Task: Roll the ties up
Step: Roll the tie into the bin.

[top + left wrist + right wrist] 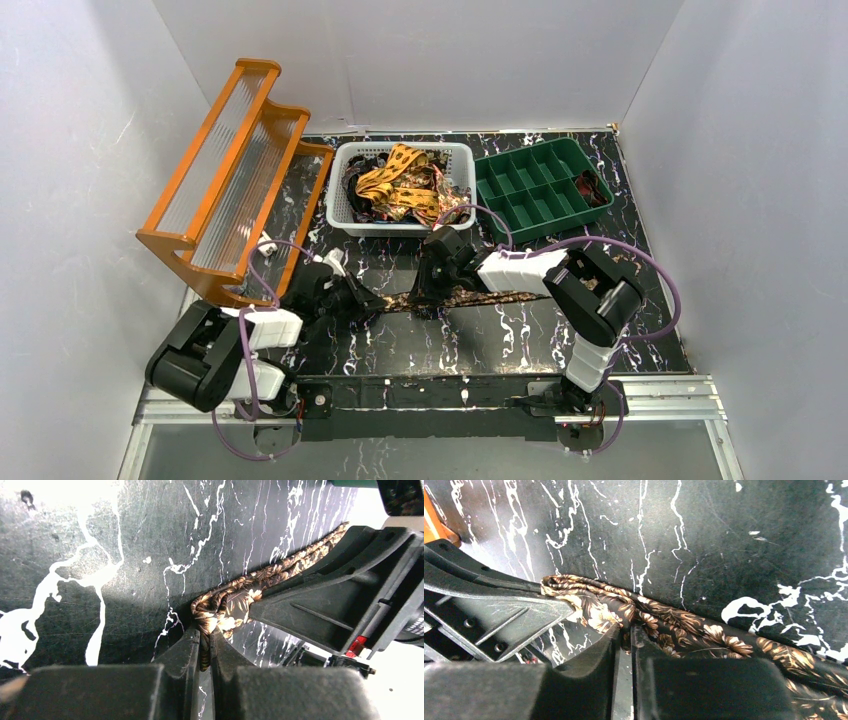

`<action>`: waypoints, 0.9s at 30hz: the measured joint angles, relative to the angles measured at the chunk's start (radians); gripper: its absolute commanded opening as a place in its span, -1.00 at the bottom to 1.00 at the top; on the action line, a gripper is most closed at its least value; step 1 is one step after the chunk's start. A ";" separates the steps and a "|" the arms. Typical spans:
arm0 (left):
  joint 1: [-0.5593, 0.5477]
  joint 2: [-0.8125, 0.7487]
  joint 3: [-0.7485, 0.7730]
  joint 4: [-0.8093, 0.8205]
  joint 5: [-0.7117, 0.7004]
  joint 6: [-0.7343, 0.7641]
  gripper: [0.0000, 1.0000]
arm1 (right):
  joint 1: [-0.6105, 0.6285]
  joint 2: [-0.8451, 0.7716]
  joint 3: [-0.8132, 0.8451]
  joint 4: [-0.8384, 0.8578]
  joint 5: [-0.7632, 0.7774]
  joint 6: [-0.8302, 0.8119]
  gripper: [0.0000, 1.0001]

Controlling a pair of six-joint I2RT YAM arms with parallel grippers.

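Left wrist view: my left tool (pixel 205 632) clamps the brown tie (pixel 235 597) and my right tool is opening beside it; rolling looks barely started, and in the top view the white basket (pixel 380 227) holds more ties (pixel 400 185).

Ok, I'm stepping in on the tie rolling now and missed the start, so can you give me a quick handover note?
Left gripper: shut on the folded end of the brown tie.
Right gripper: opening at the same tie right beside it.
The rest of it lies stretched along the table; more ties sit heaped in the white basket.
Done: only a first fold at that end. The green tray holds one dark item, too small to identify.
Left: roll this tie up, then the basket's.
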 measured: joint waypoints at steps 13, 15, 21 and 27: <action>-0.003 -0.287 0.079 -0.502 -0.172 0.152 -1.00 | 0.008 -0.102 0.071 -0.103 -0.005 -0.096 -0.49; -0.003 -0.301 0.085 -0.540 -0.183 0.158 -1.00 | 0.022 -0.110 0.089 -0.095 -0.005 -0.097 -0.58; -0.003 -0.308 0.117 -0.613 -0.196 0.175 -1.00 | 0.097 -0.069 0.162 -0.069 0.017 -0.090 -0.65; -0.003 -0.308 0.131 -0.654 -0.200 0.190 -1.00 | 0.158 0.051 0.250 -0.062 0.051 -0.089 -0.73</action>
